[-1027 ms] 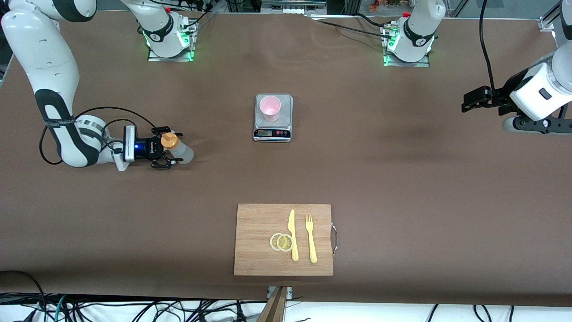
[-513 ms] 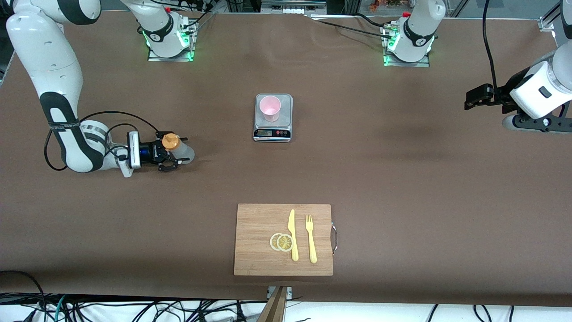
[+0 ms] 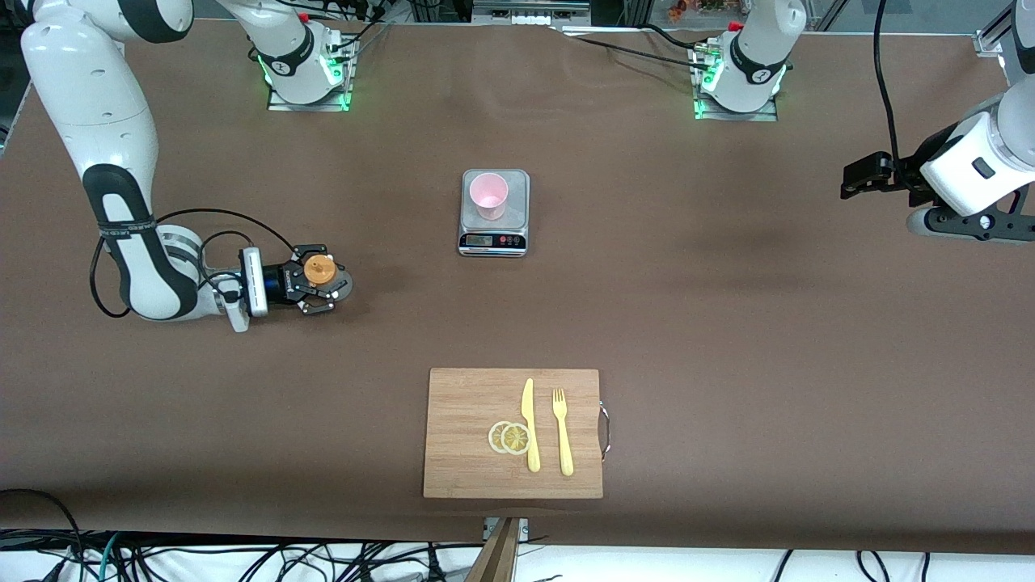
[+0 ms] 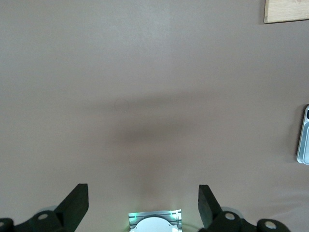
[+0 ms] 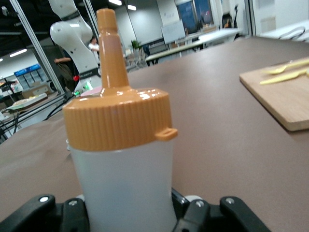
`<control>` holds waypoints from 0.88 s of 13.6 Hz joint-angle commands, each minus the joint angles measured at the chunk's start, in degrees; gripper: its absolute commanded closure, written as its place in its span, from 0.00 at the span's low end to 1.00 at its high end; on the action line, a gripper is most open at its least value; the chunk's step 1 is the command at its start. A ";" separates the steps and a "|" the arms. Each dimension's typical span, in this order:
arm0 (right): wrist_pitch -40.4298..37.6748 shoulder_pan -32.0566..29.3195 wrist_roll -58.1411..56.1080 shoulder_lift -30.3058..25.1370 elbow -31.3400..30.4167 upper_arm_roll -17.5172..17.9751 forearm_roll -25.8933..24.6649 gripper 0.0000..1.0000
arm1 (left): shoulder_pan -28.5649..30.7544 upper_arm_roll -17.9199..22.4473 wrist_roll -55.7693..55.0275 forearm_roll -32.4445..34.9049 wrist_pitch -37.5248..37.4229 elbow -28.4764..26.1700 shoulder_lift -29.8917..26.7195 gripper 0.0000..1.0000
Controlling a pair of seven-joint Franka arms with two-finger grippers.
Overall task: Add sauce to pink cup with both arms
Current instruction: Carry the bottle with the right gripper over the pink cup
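Observation:
The sauce bottle (image 3: 322, 272), whitish with an orange nozzle cap, stands upright on the table toward the right arm's end. My right gripper (image 3: 320, 283) reaches in level with the table and is shut on the bottle's body. In the right wrist view the sauce bottle (image 5: 124, 179) fills the space between the fingers (image 5: 193, 215), which press on its sides. The pink cup (image 3: 488, 195) stands on a small kitchen scale (image 3: 494, 236) at mid-table. My left gripper (image 3: 859, 175) hangs open in the air over the left arm's end of the table, with nothing between its fingertips (image 4: 78, 197).
A wooden cutting board (image 3: 469, 469) lies nearer the front camera than the scale, carrying two lemon slices (image 3: 509, 437), a yellow knife (image 3: 530, 424) and a yellow fork (image 3: 562, 428). The left wrist view shows the scale's edge (image 4: 304, 135) and a board corner (image 4: 287, 10).
My right gripper has closed on the sauce bottle and shifted slightly toward the front camera with it. The left arm has barely moved.

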 commanded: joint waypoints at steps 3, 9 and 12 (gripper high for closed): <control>8.46 9.79 22.53 -12.00 -0.25 -0.09 -16.62 1.00 | 0.21 -0.85 0.96 1.38 -0.66 0.79 0.31 0.00; 11.20 26.31 49.68 -20.10 -0.34 0.34 -42.37 1.00 | 0.30 -0.67 1.40 1.38 -0.66 0.79 0.31 0.00; 10.58 31.08 62.27 -20.90 0.18 3.32 -54.07 1.00 | 0.48 -0.67 1.40 1.21 -0.66 0.79 0.31 0.00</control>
